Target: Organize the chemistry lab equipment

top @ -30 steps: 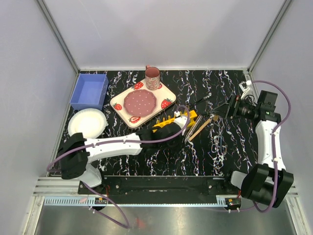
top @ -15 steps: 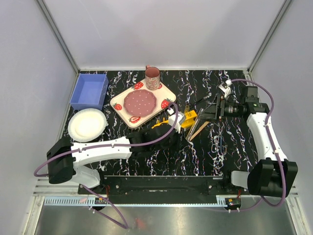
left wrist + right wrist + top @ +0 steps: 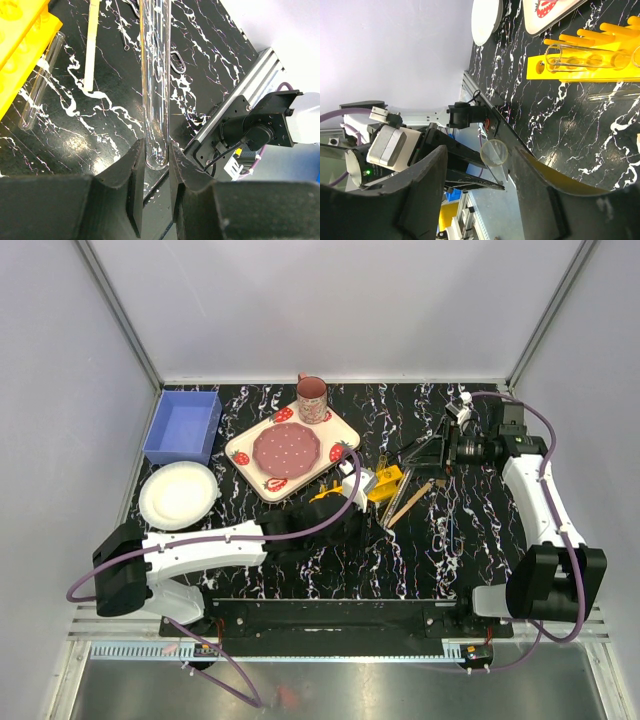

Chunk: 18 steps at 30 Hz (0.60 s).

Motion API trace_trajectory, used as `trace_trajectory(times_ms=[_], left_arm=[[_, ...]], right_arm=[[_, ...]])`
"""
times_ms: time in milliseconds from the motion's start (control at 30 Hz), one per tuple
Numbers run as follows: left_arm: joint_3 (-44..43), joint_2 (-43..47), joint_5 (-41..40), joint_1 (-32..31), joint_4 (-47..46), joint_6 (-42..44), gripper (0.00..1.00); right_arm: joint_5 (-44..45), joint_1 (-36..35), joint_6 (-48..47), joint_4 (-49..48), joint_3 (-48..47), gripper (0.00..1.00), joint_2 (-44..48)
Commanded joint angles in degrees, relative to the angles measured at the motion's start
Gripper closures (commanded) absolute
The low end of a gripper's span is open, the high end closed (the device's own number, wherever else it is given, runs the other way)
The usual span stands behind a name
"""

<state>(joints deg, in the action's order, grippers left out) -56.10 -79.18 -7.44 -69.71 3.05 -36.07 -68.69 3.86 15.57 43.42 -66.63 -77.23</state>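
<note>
Tube (image 3: 155, 75) pulled back from yellow rack (image 3: 580, 76), left hand (image 3: 156, 165) clenched on it | right hand (image 3: 432, 452) gaping, swung leftward | handover looks next

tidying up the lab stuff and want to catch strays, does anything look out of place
One loose tube lies flat on the table beside the yellow rack rather than standing in a hole. The left gripper holds a second tube, not yet racked.
</note>
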Motion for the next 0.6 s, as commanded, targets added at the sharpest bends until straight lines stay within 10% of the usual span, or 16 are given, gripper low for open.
trace_trajectory(times_ms=[0, 567], left_arm=[[0.28, 2.36, 0.32, -0.25, -3.75, 0.30, 0.91], [0.72, 2.62, 0.59, -0.25, -3.58, 0.39, 0.90]], right_arm=[[-1.19, -0.52, 1.57, -0.79, -3.50, 0.43, -0.81], [6.11, -3.33, -5.81, 3.96, -6.05, 0.72, -1.61]])
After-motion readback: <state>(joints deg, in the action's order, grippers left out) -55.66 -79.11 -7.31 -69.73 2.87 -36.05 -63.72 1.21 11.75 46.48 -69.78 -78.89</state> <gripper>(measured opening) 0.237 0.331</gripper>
